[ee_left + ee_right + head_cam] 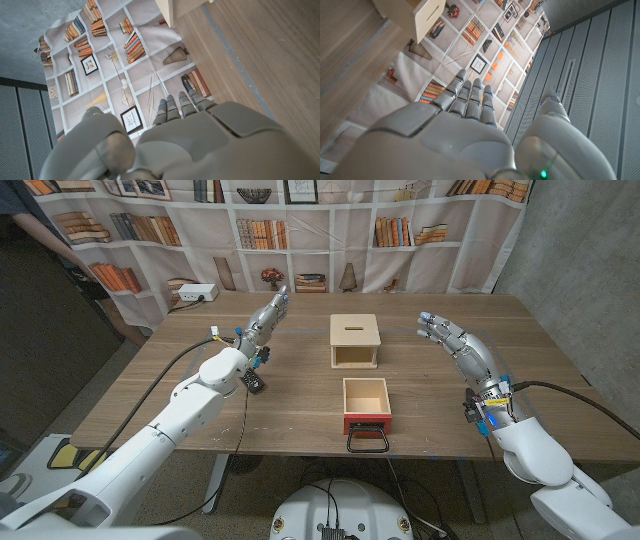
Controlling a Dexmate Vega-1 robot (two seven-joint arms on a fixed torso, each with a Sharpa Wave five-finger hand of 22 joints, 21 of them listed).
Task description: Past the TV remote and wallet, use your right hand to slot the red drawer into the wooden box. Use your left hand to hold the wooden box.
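Sitting near the table's [300, 405] front edge, mid-width, is the red drawer [366, 406]: open top up, red front and black handle [367, 440] facing the robot, handle overhanging the edge. Wooden box [354, 341] stands just behind it, apart, open side toward the drawer, slot in its top. Nothing touches either.

Right hand [450, 337] is raised over the table to the right of the box, well apart from it, fingers [430, 328] straight and slightly spread, holding nothing. Right wrist view: fingers [470, 97] extended side by side, thumb off to one side, box corner [417, 15] beyond them.

Left hand [263, 318] is up left of the box, also clear of it, fingers stretched out close together, empty. Left wrist view: fingers [177, 107] straight, box corner [182, 7] ahead.

Small black object [252, 383] lies on the table by the left forearm; it looks like a remote control. White power strip [195, 294] at the far left corner. Bookshelf-print backdrop [330, 230] behind the table.
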